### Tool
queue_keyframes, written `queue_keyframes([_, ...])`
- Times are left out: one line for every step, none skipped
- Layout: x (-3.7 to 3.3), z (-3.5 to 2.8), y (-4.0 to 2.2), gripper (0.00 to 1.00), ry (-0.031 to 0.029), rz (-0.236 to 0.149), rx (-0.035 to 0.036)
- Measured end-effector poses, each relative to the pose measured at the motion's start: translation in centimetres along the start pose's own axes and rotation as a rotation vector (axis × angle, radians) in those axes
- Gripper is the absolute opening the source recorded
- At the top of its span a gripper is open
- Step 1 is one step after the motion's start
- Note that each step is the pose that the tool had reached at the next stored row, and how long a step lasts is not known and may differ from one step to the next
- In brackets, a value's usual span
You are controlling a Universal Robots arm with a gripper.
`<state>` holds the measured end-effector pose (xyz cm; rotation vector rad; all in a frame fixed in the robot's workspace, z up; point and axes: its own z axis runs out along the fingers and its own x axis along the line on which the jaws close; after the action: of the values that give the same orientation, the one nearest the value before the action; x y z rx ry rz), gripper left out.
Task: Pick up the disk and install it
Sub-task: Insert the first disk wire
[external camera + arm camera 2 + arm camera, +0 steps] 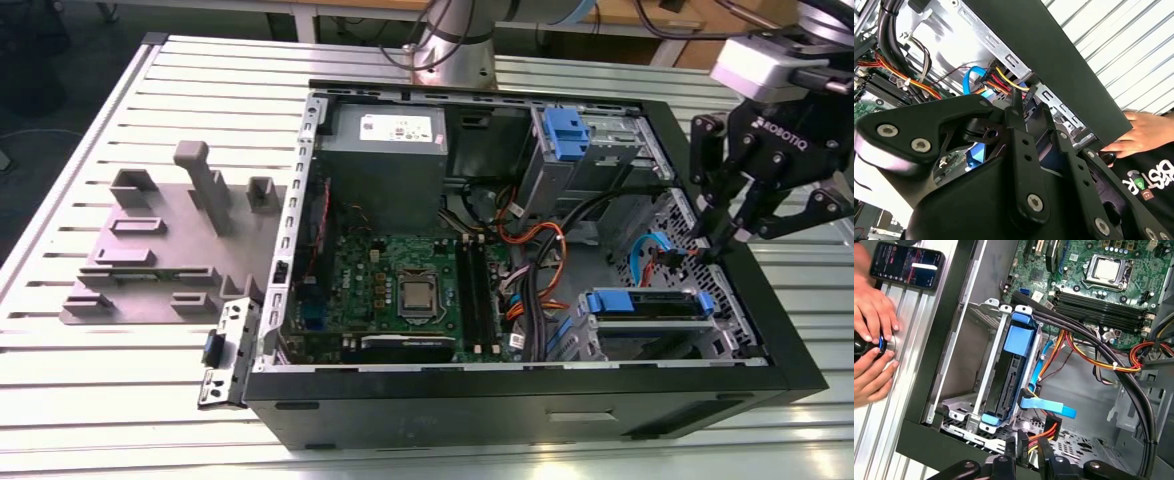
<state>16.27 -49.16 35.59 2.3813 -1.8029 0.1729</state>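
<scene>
The disk [647, 303], in its bright blue carrier, sits in the metal drive cage [654, 335] at the front corner of the open computer case [534, 400], toward the exterior view's right. In the first wrist view the disk [1013, 372] stands on edge in the cage [985, 360]. My gripper [731, 238] hangs just beside the cage, at the case's side wall. Its fingertips [1017, 107] close in on a black connector [1025, 444] with red and yellow wires. The same gripper [1029, 454] points down into the case.
A grey power supply [387, 150], the motherboard [400, 280] and a blue latch [567, 135] fill the case. Cable bundles [1089, 335] and a blue data cable [1046, 407] run beside the cage. A person's hands [869, 340] and a phone [906, 267] lie outside the wall. A grey fixture [160, 240] stands on the table.
</scene>
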Motion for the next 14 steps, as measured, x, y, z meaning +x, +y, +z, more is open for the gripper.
queue_keyframes([0.01,0.05,-0.06,0.31,-0.0003,0.0,-0.0038])
queue_keyframes([0.0,0.12,-0.1,0.31,-0.0009,0.0,-0.0079])
queue_keyframes([-0.02,0.2,-0.13,0.31,-0.0017,0.001,-0.0122])
queue_keyframes([-0.05,0.29,-0.16,0.31,-0.0024,0.001,-0.0163])
queue_keyframes([-0.08,0.36,-0.2,0.31,-0.0031,0.001,-0.0203])
queue_keyframes([-0.1,0.38,-0.24,0.31,-0.0034,0.002,-0.0235])
queue_keyframes([-0.09,0.39,-0.32,0.31,-0.0037,0.003,-0.0262])
queue_keyframes([-0.08,0.4,-0.41,0.31,-0.0025,0.004,-0.0289])
queue_keyframes([-0.05,0.4,-0.52,0.31,0.0007,0.005,-0.0323])
queue_keyframes([-0.03,0.4,-0.62,0.31,0.0052,0.007,-0.0362])
queue_keyframes([-0.01,0.4,-0.7,0.31,0.0109,0.008,-0.0401])
queue_keyframes([0.01,0.41,-0.77,0.31,0.0163,0.01,-0.0442])
queue_keyframes([0.01,0.42,-0.84,0.31,0.0199,0.012,-0.0481])
queue_keyframes([-0.01,0.44,-0.89,0.31,0.0222,0.012,-0.0522])
